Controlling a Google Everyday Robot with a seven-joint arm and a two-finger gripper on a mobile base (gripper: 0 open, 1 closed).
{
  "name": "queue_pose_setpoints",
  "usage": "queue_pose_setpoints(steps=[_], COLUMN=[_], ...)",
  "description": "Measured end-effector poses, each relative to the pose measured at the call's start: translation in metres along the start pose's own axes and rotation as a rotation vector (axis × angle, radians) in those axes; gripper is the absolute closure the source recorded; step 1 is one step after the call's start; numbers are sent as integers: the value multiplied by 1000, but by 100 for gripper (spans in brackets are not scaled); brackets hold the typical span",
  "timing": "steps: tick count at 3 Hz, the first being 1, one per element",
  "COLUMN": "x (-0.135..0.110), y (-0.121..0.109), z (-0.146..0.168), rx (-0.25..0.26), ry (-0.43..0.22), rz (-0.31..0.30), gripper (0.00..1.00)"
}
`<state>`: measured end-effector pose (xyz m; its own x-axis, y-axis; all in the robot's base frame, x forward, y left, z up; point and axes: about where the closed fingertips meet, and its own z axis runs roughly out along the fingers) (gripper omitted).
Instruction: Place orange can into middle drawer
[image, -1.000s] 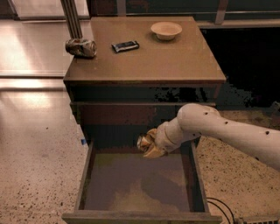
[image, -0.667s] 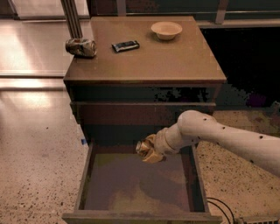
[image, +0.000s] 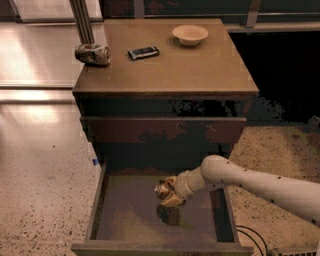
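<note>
The middle drawer (image: 95, 210) is pulled out below the cabinet, with dark wooden side walls and a greyish-brown floor. My white arm reaches in from the right. My gripper (image: 169, 195) is inside the drawer, just above its floor near the middle. It is shut on the orange can (image: 164, 189), whose silvery end faces left. A dark shadow lies on the floor right under the can.
On the cabinet top (image: 165, 70) lie a silvery can on its side (image: 93, 54) at the left edge, a dark flat packet (image: 143, 52) and a pale bowl (image: 190, 34). A closed drawer front (image: 165, 129) sits above the open drawer. A cable (image: 252, 239) lies at the lower right.
My gripper with the orange can has moved down into the drawer, closer to its floor.
</note>
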<state>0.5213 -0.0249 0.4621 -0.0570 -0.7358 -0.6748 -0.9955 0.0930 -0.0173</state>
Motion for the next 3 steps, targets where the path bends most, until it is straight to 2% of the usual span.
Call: queue_pose_setpoints(steps=[2, 3], x=[59, 60], y=[14, 16], z=[60, 64], rx=[-21, -27], ry=[-35, -37], rz=[85, 91], gripper=[100, 81])
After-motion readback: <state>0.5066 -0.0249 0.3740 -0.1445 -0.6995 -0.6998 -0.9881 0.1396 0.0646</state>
